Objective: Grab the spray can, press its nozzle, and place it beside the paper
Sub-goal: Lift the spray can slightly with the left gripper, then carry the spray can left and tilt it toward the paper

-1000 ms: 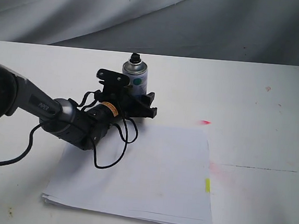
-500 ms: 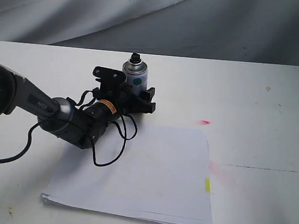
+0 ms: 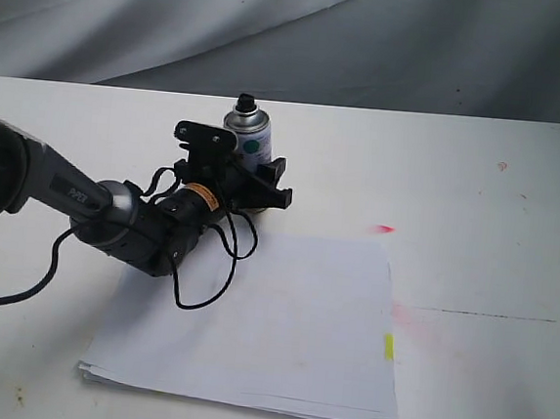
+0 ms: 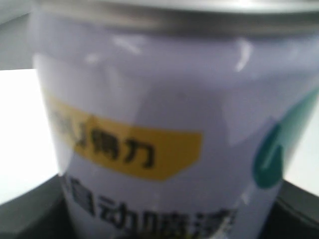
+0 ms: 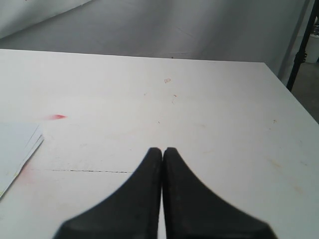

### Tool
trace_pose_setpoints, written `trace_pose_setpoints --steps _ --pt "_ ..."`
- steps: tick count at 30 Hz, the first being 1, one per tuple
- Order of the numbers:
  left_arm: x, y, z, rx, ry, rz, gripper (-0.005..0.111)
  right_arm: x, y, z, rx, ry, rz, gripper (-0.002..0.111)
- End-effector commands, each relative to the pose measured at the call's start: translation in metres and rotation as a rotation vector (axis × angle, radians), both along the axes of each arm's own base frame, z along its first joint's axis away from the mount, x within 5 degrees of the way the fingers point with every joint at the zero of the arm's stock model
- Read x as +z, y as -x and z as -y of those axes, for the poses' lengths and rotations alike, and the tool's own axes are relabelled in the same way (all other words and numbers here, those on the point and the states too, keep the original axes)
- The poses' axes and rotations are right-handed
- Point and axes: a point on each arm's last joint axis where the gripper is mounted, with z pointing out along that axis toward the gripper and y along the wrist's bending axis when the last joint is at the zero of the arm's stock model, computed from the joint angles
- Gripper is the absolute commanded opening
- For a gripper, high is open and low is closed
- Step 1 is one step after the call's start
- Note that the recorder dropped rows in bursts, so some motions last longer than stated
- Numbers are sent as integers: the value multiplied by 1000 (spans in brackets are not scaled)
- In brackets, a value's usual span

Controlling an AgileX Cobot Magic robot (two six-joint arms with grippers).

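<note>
The spray can [image 3: 248, 134] stands roughly upright towards the far side of the white surface [image 3: 495, 219], just beyond the far left corner of the paper [image 3: 280, 317] and clear of it. Its black nozzle [image 3: 245, 101] sits on top of the shiny dome with nothing touching it. The left fingers [image 3: 276, 198] are closed around the lower part of the can, one on each side, and they hide its base, so it is not clear whether the can rests on the surface or is lifted just off it. The left wrist view is filled by the can wall, with a yellow label [image 4: 124, 147] carrying dark lettering, part of a teal dot [image 4: 271, 154] and the dark inner faces of the fingers pressed in at both lower corners. The left arm [image 3: 122, 220] reaches in low from the left edge, and a black cable [image 3: 217, 280] loops from it over the far left part of the paper. The paper lies flat as a thin stack near the front, with a small yellow tab [image 3: 389, 346] on its right edge. A small red mark [image 3: 385, 228] is on the surface just past the paper's far right corner. The right fingers [image 5: 142, 199] are pressed together with nothing between them, held above bare surface off to the right of the paper.
</note>
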Motion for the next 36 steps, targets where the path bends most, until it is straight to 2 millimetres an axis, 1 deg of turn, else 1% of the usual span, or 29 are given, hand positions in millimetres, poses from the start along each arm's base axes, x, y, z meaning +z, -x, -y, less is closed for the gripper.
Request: trace_pose_setpoints --steps 1,4,7,8,11,16,17,19,20,22,28,32,36 --pt "5 -2 -1 5 -9 -32 0 0 0 0 -9 5 5 0" --pt "22 -5 -7 4 -53 -22 0 0 0 0 -9 5 5 0" --pt "32 -6 -11 -2 -117 -55 0 0 0 0 -9 5 5 0" --pt "39 -5 -15 3 -120 -50 0 0 0 0 -9 5 5 0" --pt "51 0 -17 7 -109 -16 0 0 0 0 -9 5 5 0" --pt "68 8 -27 24 -104 9 0 0 0 0 -9 5 5 0" --pt "71 12 -30 27 -105 6 0 0 0 0 -9 5 5 0" --pt "76 26 -40 38 -111 -13 0 0 0 0 -9 5 5 0" --pt "81 36 -46 45 -114 -16 0 0 0 0 -9 5 5 0" --pt "87 47 -54 54 -123 -13 0 0 0 0 -9 5 5 0" --pt "107 78 -72 78 -249 16 0 0 0 0 -9 5 5 0" --pt "110 98 -78 78 -268 2 0 0 0 0 -9 5 5 0" --pt "110 119 -84 95 -261 -31 0 0 0 0 -9 5 5 0"
